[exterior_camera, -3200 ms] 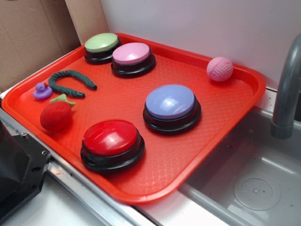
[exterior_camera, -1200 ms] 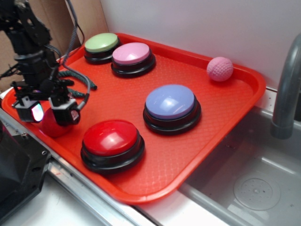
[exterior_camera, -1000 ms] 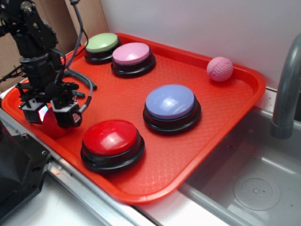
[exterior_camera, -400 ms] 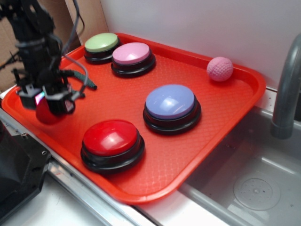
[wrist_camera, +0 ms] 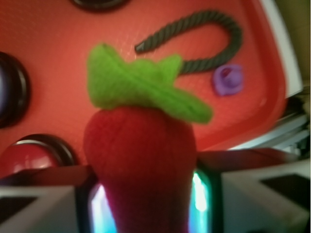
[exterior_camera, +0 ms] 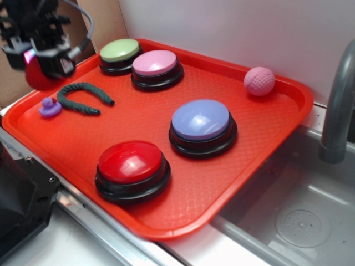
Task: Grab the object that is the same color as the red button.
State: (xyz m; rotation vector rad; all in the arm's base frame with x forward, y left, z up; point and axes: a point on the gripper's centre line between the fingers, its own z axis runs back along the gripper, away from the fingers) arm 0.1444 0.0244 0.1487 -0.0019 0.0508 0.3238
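The red plush strawberry (exterior_camera: 37,75) hangs in the air above the tray's far left corner, pinched in my gripper (exterior_camera: 40,60). In the wrist view the strawberry (wrist_camera: 143,160) fills the middle, its green leafy top (wrist_camera: 141,85) pointing away, squeezed between the two fingers (wrist_camera: 43,204). The red button (exterior_camera: 131,162) on its black base sits near the tray's front edge, well to the right of and below the gripper; a sliver of the red button (wrist_camera: 29,158) shows at the wrist view's left edge.
On the red tray (exterior_camera: 266,144) stand a blue button (exterior_camera: 201,120), a pink button (exterior_camera: 155,63) and a green button (exterior_camera: 120,50). A dark green rope (exterior_camera: 83,95), a small purple duck (exterior_camera: 50,107) and a pink ball (exterior_camera: 259,81) lie there too. A sink (exterior_camera: 299,221) and grey faucet (exterior_camera: 339,100) are at the right.
The gripper came down over the strawberry, shut on it, and has now lifted it up and back off the tray. The strawberry's spot on the tray is bare.
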